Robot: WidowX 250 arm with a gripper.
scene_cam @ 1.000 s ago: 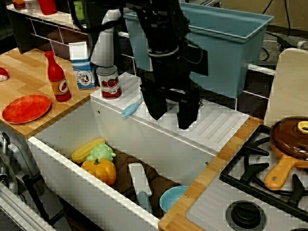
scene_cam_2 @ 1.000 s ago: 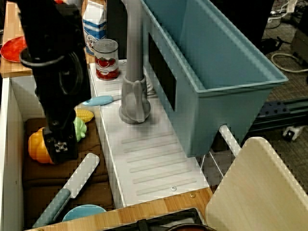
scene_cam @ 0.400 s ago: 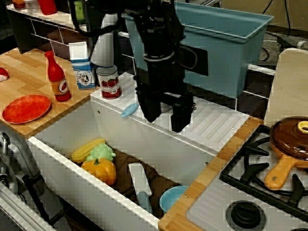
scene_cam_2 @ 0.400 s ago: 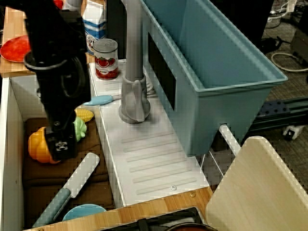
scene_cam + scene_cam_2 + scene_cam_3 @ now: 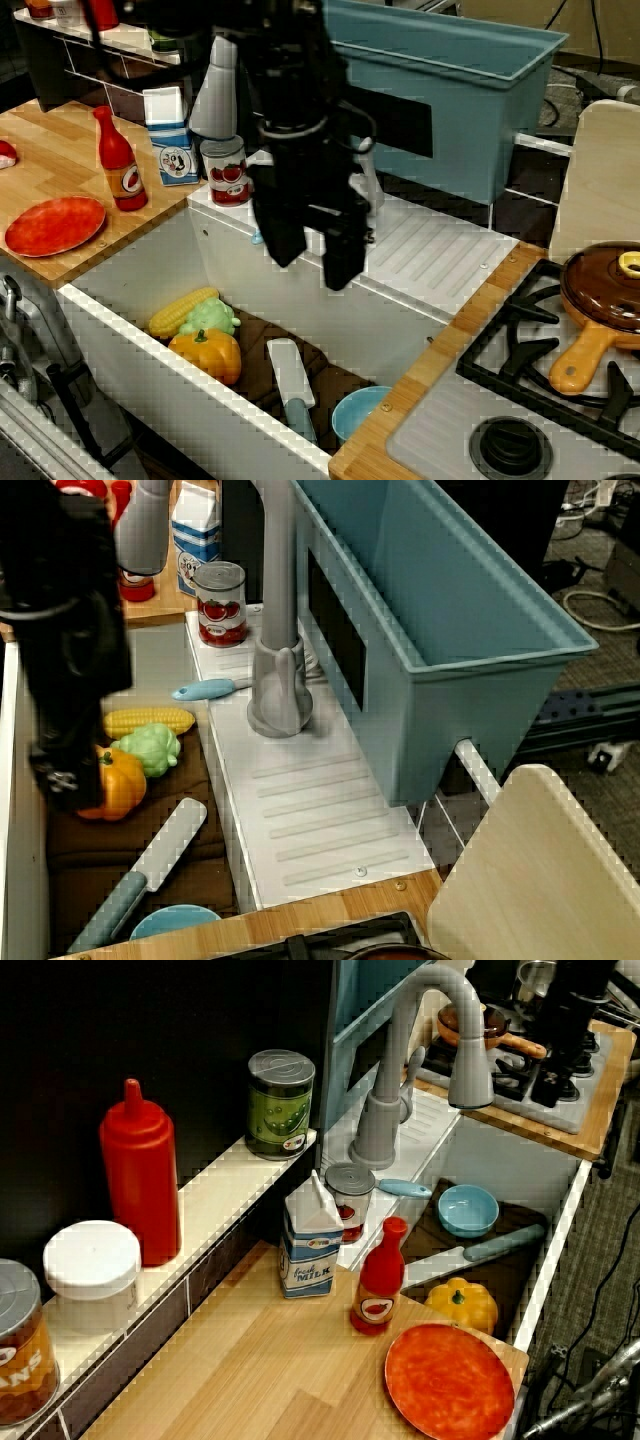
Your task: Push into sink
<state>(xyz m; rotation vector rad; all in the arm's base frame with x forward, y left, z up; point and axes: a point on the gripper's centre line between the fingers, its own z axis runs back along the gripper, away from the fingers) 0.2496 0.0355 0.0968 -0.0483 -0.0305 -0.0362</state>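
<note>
Gripper [image 5: 312,258], jaws apart and empty, hangs over the sink [image 5: 330,300]; the blue spatula [image 5: 205,689] lies crosswise on its far ledge.

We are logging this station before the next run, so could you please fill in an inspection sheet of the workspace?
Surface: wooden counter, white ribbed drainboard beside the sink.
Job's things: blue spatula on the sink ledge by the faucet.
Clutter: corn, lettuce, orange pepper, knife, blue bowl in the sink; tomato can, milk carton, red bottle, red plate on the surrounding surfaces.
Gripper: gripper over the sink, jaws apart, empty.
Cables: cables on the floor.
Surroundings: teal tub, stove.
</note>
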